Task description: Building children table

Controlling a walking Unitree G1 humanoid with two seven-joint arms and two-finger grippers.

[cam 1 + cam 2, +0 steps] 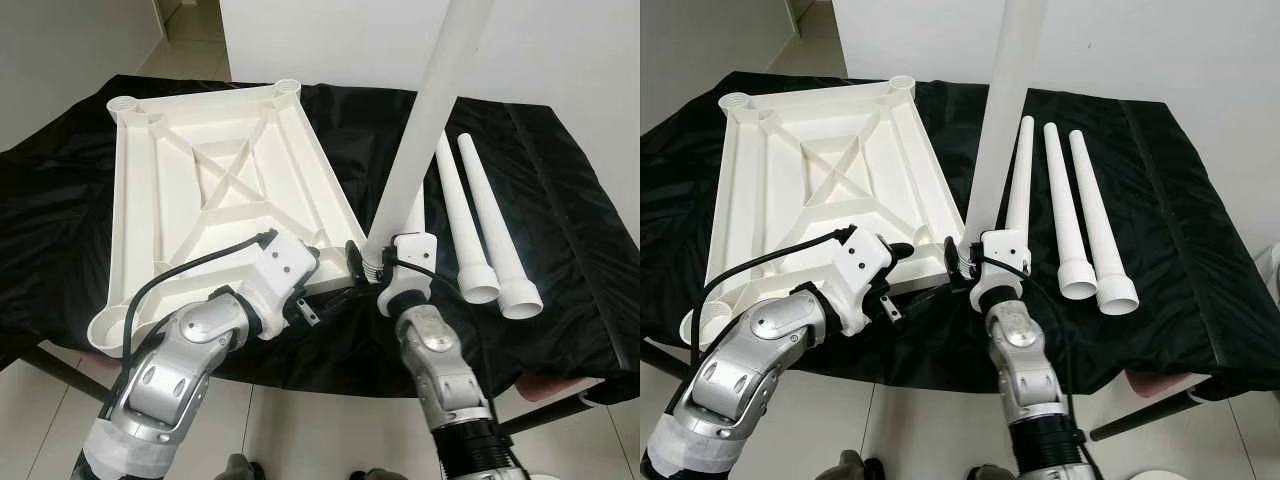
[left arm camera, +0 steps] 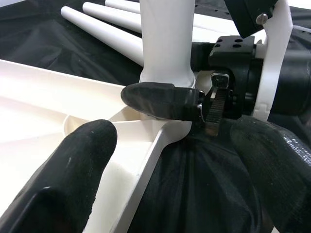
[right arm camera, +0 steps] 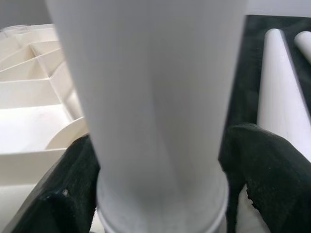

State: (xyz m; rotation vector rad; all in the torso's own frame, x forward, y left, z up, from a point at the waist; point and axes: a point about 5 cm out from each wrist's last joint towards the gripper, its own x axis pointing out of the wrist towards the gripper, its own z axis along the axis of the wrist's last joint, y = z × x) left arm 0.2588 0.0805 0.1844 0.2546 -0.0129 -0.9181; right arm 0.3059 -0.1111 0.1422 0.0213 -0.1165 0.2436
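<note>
While the right gripper (image 3: 160, 194) clamps the upright leg (image 1: 425, 130) at its wide base, that base sits at the near right corner socket of the upturned tabletop (image 1: 215, 190). Keep the leg plumb and press straight down. The left gripper (image 2: 146, 141) stands open astride the tabletop's corner (bracing it seems wise). 3 spare legs (image 1: 1080, 215) lie beside it.
</note>
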